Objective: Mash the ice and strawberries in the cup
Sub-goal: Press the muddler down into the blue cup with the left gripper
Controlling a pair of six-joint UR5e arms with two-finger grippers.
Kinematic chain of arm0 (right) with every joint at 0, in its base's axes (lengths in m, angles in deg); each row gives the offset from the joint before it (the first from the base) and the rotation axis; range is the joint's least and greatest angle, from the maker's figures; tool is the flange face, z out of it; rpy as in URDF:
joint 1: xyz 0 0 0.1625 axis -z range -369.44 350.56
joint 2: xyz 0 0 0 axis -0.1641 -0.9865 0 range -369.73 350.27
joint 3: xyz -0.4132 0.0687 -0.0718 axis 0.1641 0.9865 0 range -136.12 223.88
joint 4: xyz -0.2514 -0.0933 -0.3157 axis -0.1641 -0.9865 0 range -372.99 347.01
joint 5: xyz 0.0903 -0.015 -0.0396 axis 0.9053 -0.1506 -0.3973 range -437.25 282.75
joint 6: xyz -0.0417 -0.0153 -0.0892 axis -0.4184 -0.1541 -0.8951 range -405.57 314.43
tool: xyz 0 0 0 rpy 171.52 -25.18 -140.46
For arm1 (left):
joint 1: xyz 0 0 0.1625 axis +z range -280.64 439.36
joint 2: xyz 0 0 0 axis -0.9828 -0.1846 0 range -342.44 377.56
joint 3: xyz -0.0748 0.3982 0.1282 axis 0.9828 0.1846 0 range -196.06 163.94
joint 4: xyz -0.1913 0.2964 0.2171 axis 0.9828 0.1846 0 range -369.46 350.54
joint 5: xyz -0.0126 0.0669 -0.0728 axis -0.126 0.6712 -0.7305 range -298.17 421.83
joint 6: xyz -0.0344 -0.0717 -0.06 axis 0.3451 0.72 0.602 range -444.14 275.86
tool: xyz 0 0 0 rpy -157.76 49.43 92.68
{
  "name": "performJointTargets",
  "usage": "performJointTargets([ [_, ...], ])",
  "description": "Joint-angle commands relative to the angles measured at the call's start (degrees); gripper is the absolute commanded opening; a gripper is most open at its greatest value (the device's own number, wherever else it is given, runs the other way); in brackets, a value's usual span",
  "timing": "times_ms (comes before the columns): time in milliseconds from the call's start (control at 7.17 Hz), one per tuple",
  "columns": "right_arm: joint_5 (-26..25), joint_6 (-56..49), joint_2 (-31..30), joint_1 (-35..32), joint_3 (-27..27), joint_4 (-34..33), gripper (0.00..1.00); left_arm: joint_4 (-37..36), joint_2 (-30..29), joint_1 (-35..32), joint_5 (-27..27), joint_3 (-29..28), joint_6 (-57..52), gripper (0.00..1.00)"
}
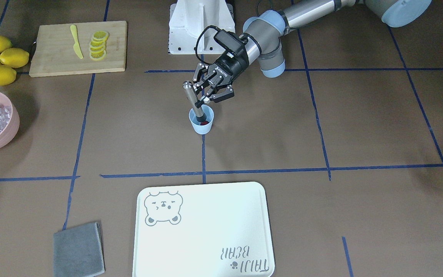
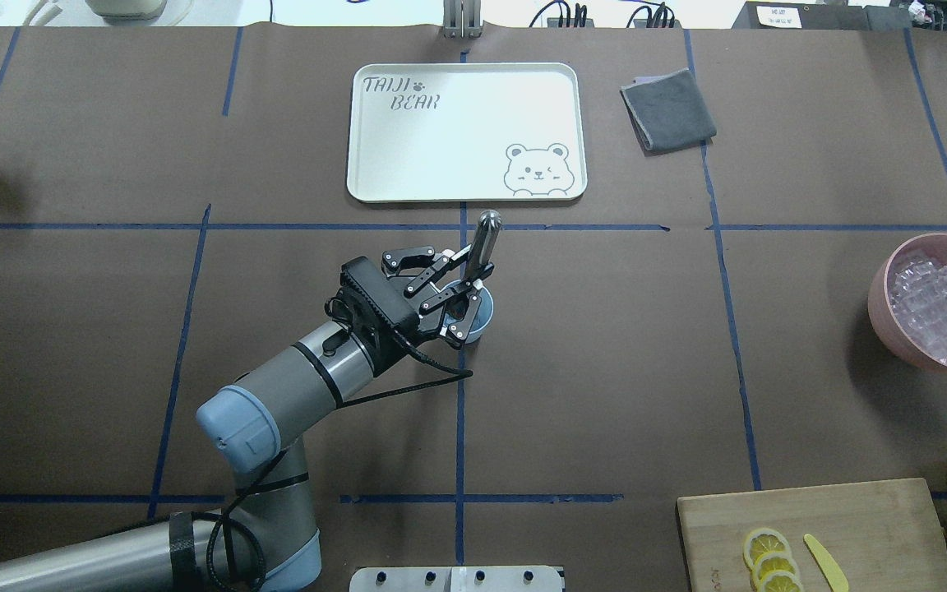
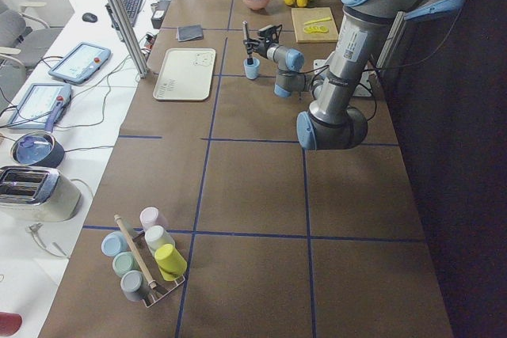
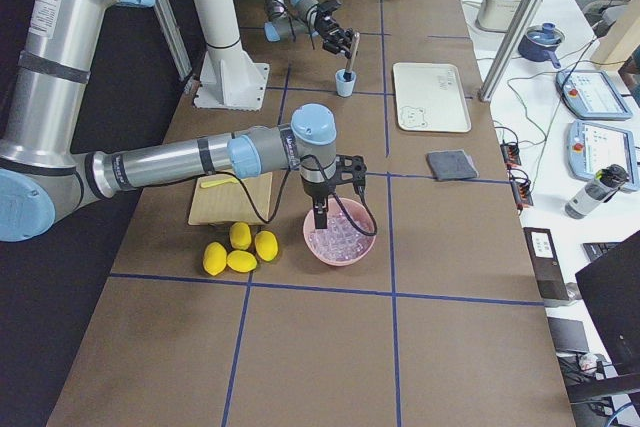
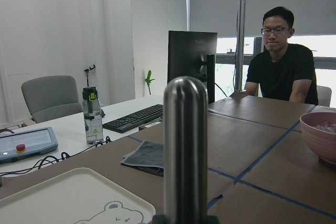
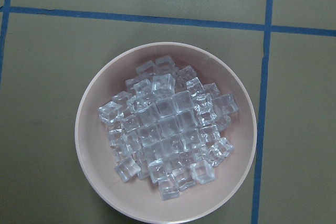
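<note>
My left gripper (image 1: 203, 100) is shut on a steel muddler (image 1: 190, 93), which stands tilted with its lower end inside the light-blue cup (image 1: 202, 127) at the table's middle. A red strawberry (image 1: 205, 123) shows in the cup beside the muddler; I cannot see ice in the cup. The muddler's rounded top stands in the middle of the left wrist view (image 5: 185, 140). Ice cubes (image 6: 168, 129) fill the pink bowl (image 6: 86, 129). My right gripper (image 4: 320, 217) hangs just above that bowl in the exterior right view; it is open.
A white bear tray (image 2: 457, 131) and a grey cloth (image 2: 668, 108) lie beyond the cup. A cutting board (image 1: 52, 57) holds lemon slices (image 1: 99, 45) and a yellow knife (image 1: 76, 41), with whole lemons (image 1: 0, 57) beside it. A cup rack (image 3: 146, 263) stands at the table's left end.
</note>
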Motion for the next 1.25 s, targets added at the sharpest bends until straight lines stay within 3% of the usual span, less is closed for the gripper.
performJointTargets([
  [0, 0.00, 0.00, 0.16, 0.03, 0.16, 0.06, 1.00, 1.23, 0.00, 0.21, 0.00, -1.40, -0.41, 0.03],
  [697, -0.09, 0.00, 0.16, 0.03, 0.51, 0.15, 1.00, 1.50, -0.26, 0.21, -0.17, -0.62, -0.51, 0.00],
  [976, 0.00, 0.00, 0.16, 0.03, 0.78, 0.15, 1.00, 0.28, -0.27, 0.04, 0.00, 4.62, -0.68, 0.00],
  [1115, 0.00, 0.00, 0.16, 0.03, 0.78, 0.15, 1.00, -4.86, 0.34, -0.14, 0.00, 8.83, -0.68, 0.00],
])
